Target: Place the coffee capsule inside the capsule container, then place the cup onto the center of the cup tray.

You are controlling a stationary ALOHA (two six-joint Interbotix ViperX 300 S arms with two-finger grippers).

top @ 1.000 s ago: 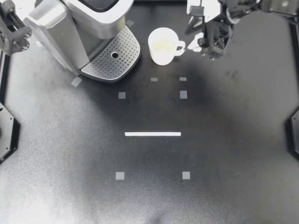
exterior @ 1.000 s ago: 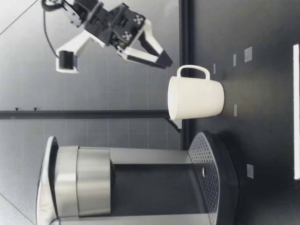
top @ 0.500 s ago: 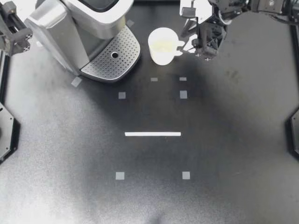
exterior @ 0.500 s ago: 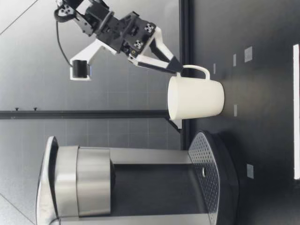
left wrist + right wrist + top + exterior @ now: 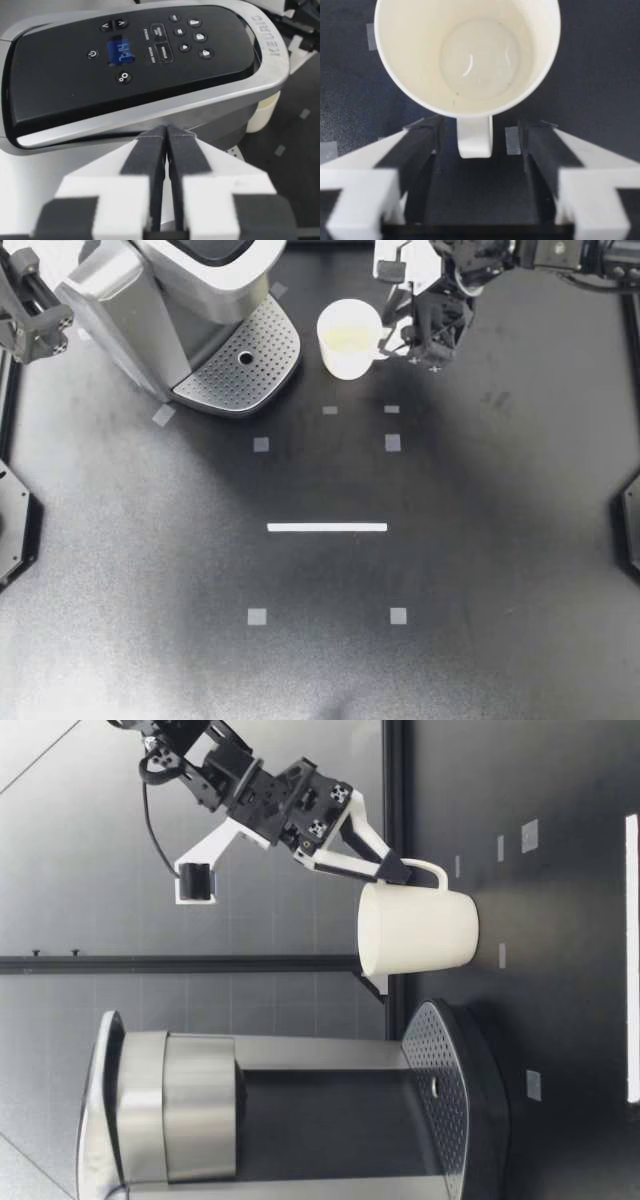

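The cup (image 5: 347, 337) stands upright on the bench (image 5: 500, 570) beside the cup tray (image 5: 225, 380), mouth up, handle (image 5: 474, 135) pointing at my right end effector (image 5: 402, 339) — open, its fingers flanking the handle without touching.

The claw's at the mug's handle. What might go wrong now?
My right gripper is open, its fingers either side of the thin handle of the cup; closing off-centre could shove or spin it. Held by the handle alone, it might tilt when lifted. A nudge could knock it into the coffee machine beside it.
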